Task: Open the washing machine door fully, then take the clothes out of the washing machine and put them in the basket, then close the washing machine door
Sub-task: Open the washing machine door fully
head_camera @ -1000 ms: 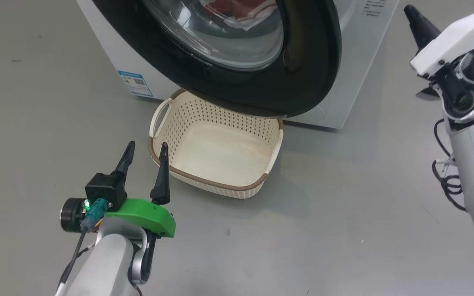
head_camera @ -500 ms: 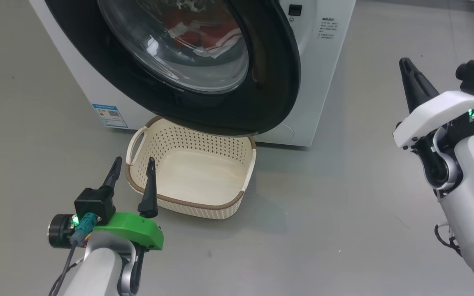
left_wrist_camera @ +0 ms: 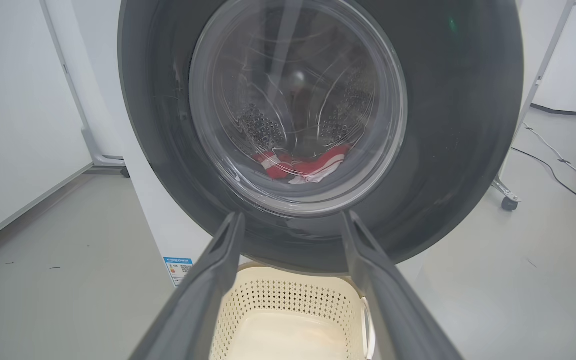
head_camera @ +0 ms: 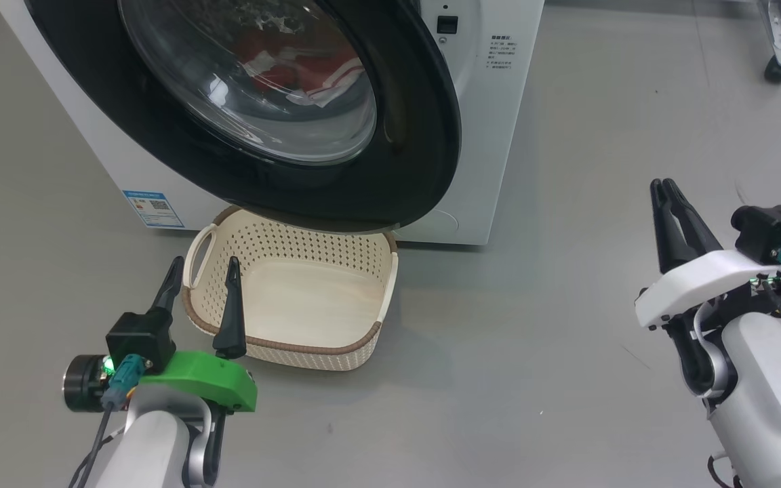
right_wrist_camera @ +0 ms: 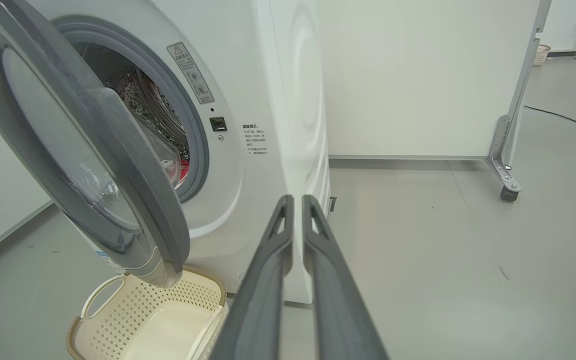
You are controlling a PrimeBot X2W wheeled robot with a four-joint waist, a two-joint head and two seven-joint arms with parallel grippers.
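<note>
White washing machine (head_camera: pixel 492 135), black-rimmed door (head_camera: pixel 424 135) part open, red clothes (head_camera: pixel 295 68) inside, cream basket (head_camera: pixel 295 359) beneath door

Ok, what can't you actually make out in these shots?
Red-and-white striped clothes: left wrist view, glare on the round black-rimmed glass door blurs them; garment count unclear.
Small blue label sticker: head view, print too small.
Cream perforated plastic basket: head view, far rim hidden under the door.
Big white washing machine: head view, top cut off by the edge.

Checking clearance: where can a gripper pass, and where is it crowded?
Free: floor between the basket and the right gripper; the basket's inside is bare. Crowded: the washing machine door overhangs the basket's back, with the left gripper by its near-left rim.
</note>
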